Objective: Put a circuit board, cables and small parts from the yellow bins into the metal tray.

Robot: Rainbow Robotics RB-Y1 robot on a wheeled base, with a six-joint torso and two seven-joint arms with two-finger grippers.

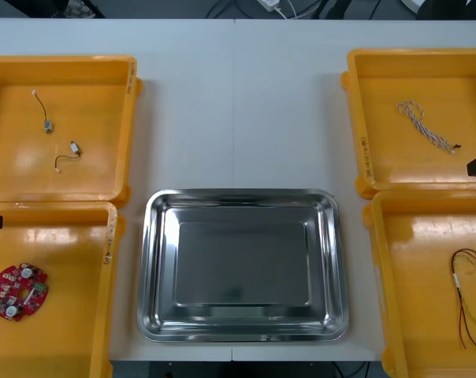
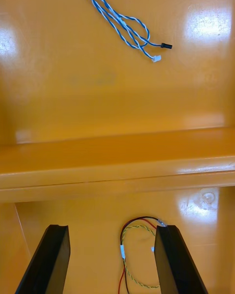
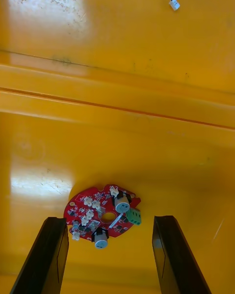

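Front view is showing the metal tray [image 1: 161, 268] lying bare and shiny at the middle of the surface [image 1: 238, 102], so the task is standing at its first step, with nothing carried over yet. Taking the tray as the dial's centre, the round red circuit board [image 1: 17, 290] is lying at eight o'clock in the near left yellow bin [image 1: 65, 236]. Two small metal parts [image 1: 47, 124] are lying at ten o'clock in the far left yellow bin [image 1: 96, 94]. The twisted blue and white cable [image 1: 425, 126] is lying at two o'clock in the far right yellow bin [image 1: 380, 94], and the red and yellow cable [image 1: 466, 299] at four o'clock in the near right yellow bin [image 1: 411, 268]. The left pincer [image 3: 110, 219] is hanging behind the board, fingers spread wide. The right pincer [image 2: 111, 228] is hanging equally wide behind the red and yellow cable. Judging by this, a first pick is being lined up; the next move is calling for a shift over the board, a descent and a firm close, the flat board probably being awkward to catch.
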